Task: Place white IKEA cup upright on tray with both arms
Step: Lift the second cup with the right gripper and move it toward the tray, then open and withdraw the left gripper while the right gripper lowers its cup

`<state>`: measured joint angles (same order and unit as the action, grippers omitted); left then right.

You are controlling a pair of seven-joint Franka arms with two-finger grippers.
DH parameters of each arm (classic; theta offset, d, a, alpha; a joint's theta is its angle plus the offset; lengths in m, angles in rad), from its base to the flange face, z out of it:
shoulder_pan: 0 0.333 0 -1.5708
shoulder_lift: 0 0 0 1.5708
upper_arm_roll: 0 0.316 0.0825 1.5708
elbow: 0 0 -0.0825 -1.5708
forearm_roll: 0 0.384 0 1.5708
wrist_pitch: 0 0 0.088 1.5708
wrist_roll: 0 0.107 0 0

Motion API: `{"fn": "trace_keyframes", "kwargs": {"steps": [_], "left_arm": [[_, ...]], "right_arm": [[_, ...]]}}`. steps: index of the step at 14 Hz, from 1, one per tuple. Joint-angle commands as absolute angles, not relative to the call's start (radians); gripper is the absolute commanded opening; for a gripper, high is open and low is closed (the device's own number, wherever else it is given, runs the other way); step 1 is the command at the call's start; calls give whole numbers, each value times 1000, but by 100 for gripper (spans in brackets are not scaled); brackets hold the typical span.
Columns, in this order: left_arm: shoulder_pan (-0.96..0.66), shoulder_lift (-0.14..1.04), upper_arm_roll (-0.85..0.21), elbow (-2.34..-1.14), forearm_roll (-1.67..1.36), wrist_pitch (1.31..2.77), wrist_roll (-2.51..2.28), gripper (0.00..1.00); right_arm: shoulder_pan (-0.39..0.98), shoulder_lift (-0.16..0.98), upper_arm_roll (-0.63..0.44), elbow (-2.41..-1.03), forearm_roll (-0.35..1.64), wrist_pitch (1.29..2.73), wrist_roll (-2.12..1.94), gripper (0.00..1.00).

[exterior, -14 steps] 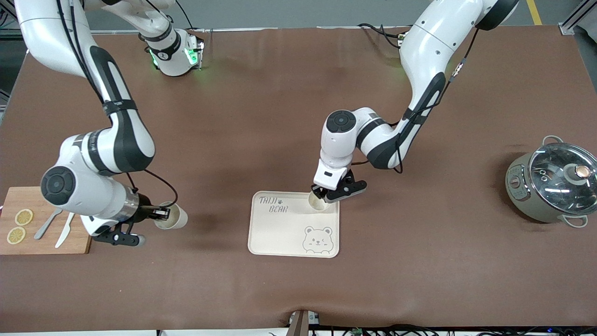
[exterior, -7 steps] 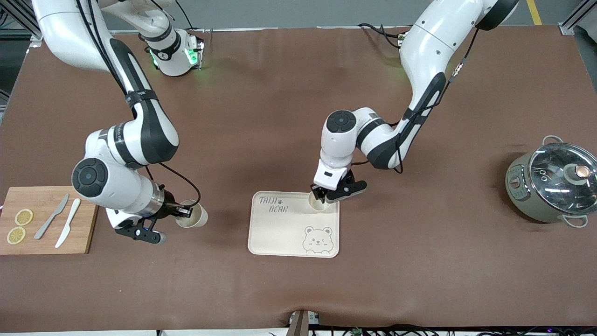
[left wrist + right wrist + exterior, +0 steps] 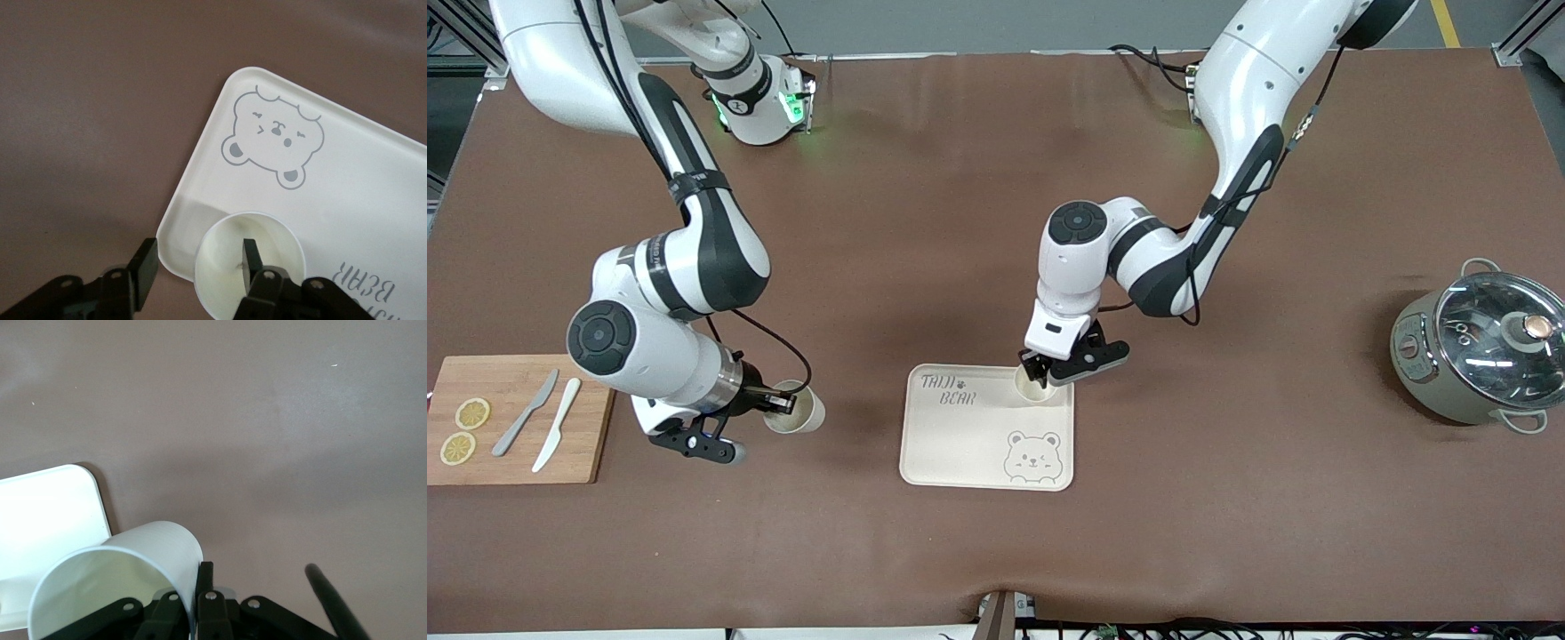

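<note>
The cream-white tray (image 3: 960,444) with the bear drawing lies mid-table. One white cup (image 3: 1034,387) stands upright on the tray's corner nearest the left arm's base. My left gripper (image 3: 1047,375) is open over it. In the left wrist view one finger (image 3: 248,257) is inside the cup (image 3: 223,263), the other is outside, over the tray's (image 3: 373,187) edge. My right gripper (image 3: 778,404) is shut on the rim of a second white cup (image 3: 800,416), tilted, over the table between the cutting board and the tray. The right wrist view shows this gripper (image 3: 200,587), this cup (image 3: 113,580) and the tray's corner (image 3: 47,513).
A wooden cutting board (image 3: 507,462) with two lemon slices, a grey knife and a white knife lies at the right arm's end. A grey-green pot with a glass lid (image 3: 1480,351) stands at the left arm's end.
My right arm carried its cup from beside the cutting board toward the tray, then nearly stopped. My left arm's wrist and elbow rose slightly; its gripper stays at the cup on the tray.
</note>
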<state>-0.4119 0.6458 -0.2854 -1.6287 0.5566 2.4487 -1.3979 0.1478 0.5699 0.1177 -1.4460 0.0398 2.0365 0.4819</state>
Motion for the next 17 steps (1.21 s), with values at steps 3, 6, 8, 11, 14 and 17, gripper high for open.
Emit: {"fn": "trace_keyframes", "kwargs": {"steps": [3,6,8,11,14,17], "left_arm": [[-393,535,-319,-1643,470,2324,-1404,61],[-384,515,-319,-1632,457,2298,-1388,100],[-371,509,-319,-1617,456,2272,-1359,100],[-316,508,-324,-1591,439,2261,-1289,100],[-253,479,-324,-1589,401,2232,-1143,100],[-164,434,-324,-1589,322,2200,-942,100]], "right_arm": [[172,566,110,-1436,57,2029,556,0],[225,571,109,-1424,52,2037,653,0],[271,580,107,-1393,51,2037,731,0],[334,607,106,-1352,45,2040,834,0],[382,649,103,-1303,37,2060,908,0],[425,701,98,-1261,34,2118,956,0]]}}
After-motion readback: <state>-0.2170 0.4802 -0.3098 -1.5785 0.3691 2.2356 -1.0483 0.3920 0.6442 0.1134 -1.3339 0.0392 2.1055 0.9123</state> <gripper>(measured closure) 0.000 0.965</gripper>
